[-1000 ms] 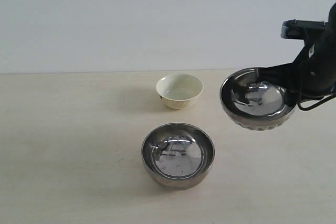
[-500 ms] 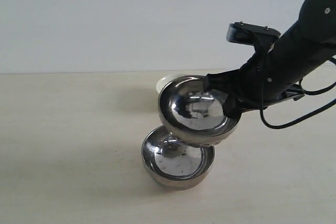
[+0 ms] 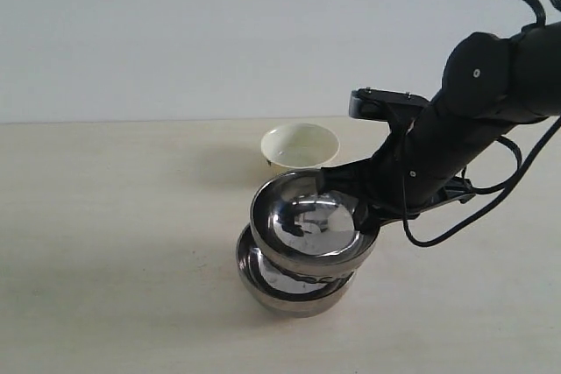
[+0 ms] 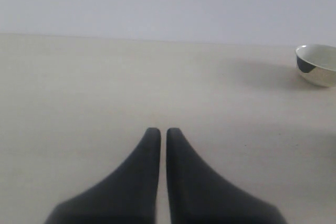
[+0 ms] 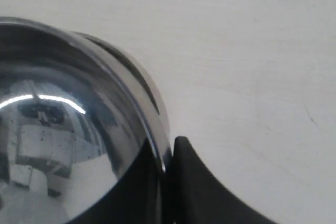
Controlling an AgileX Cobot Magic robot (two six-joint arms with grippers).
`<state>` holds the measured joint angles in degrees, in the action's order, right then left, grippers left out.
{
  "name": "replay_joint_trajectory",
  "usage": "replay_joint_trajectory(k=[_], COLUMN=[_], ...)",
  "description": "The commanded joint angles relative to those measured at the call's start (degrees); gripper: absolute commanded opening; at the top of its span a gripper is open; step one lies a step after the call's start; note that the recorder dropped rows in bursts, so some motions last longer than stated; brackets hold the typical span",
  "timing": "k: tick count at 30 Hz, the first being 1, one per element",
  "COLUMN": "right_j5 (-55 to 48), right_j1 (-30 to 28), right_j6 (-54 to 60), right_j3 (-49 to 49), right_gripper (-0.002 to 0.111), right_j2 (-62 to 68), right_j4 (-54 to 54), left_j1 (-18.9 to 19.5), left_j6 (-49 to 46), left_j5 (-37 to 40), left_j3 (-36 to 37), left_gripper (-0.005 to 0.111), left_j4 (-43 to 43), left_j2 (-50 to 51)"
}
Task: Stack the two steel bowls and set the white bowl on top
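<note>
The right tool (image 5: 167, 153), gripping a shiny round steel bowl (image 3: 311, 227) by its rim, holds it tilted over its steel twin (image 3: 294, 293) for nesting; left tool (image 4: 158, 132) nearly closed, empty.

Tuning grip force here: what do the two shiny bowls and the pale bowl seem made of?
The held steel bowl and the lower steel bowl look like polished metal, probably stainless: mirror reflections. The white bowl looks glazed ceramic, possibly plastic: glossy cream surface.

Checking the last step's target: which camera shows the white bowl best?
The exterior view: the white bowl shows nearly whole behind the held steel bowl. The left wrist view cuts it off at the frame edge; the right wrist view misses it.
</note>
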<state>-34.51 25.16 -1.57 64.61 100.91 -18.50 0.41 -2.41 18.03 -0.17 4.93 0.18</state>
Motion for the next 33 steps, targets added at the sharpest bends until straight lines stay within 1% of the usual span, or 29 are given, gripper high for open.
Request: replay_joint_trajectory(k=[1,10,18,20,33], right_j5=[0.8,2.4,3.2,3.4,3.0], right_j1=[0.1,0.2,3.4,3.4,3.4], right_j6=[0.2,0.5,1.1,1.1,-2.1], right_j3=[0.1,0.1,0.1,0.1,0.1], right_gripper=[0.0,0.0,0.0,0.0,0.0], right_j2=[0.9,1.8,1.8,1.8,1.8], right_j4=[-0.4,-1.5,-1.7,-1.6,4.4], left_j1=[-0.3,-0.3,-0.3,-0.3,-0.3], left_j6=[0.3,0.3,0.3,0.3,0.3], left_j5=[-0.4,-0.4,-0.4,-0.4,-0.4], left_j3=[0.2,0.2,0.2,0.2,0.2], left_gripper=[0.004,0.004,0.004,0.004,0.004], left_j4=[0.0,0.0,0.0,0.0,0.0], left_j2=[-0.2,-0.2,-0.2,-0.2,-0.2])
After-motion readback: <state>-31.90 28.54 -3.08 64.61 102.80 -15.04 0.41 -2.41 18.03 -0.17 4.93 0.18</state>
